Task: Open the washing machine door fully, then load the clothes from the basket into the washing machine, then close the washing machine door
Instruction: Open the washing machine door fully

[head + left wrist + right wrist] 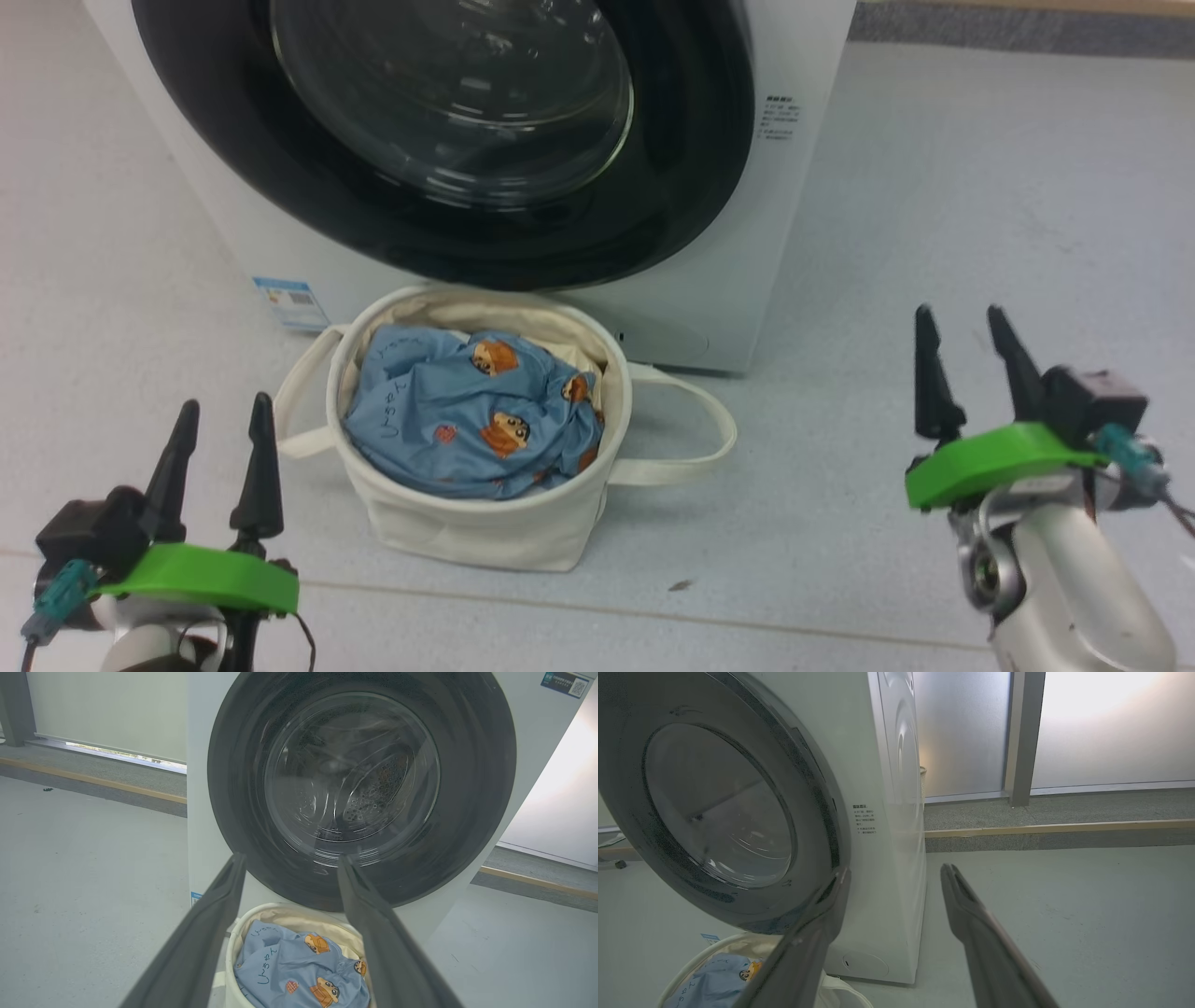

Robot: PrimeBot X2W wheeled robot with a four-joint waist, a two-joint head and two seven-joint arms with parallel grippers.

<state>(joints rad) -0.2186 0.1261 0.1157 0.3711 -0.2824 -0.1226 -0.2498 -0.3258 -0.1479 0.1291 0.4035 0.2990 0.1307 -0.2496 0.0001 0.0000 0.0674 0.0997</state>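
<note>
Washing machine (719,280), white front loader, stands on pale grey floor (980,187). The washing machine door (448,112) is glossy black with a clear bowl window and lies against the front, apparently closed. Labels: a small blue-white sticker (291,301) at 7 o'clock of the door, print too small to read; a block of grey text (778,117) at 3 o'clock of the door, not legible in the head view or in the right wrist view (865,819). The basket (485,532), a cream canvas tub with looped handles, sits on the floor at 6 o'clock of the door, just in front of the washer. The clothes (467,420) lie inside it: light blue fabric with orange-brown cartoon faces and dark handwritten script I cannot make out. The left gripper (228,403) is at 8 o'clock of the basket, fingers parted and holding nothing. The right gripper (961,313) is at 3 o'clock, well apart from the basket, fingers likewise parted and empty. The left wrist view adds the perforated steel drum (373,793) seen through the glass, and a dark sticker with a QR code (565,683) at 2 o'clock of the door. The right wrist view adds the washer's side panel (901,765), a round cover (865,964) low on the front, and frosted panels (1101,728) behind.
</note>
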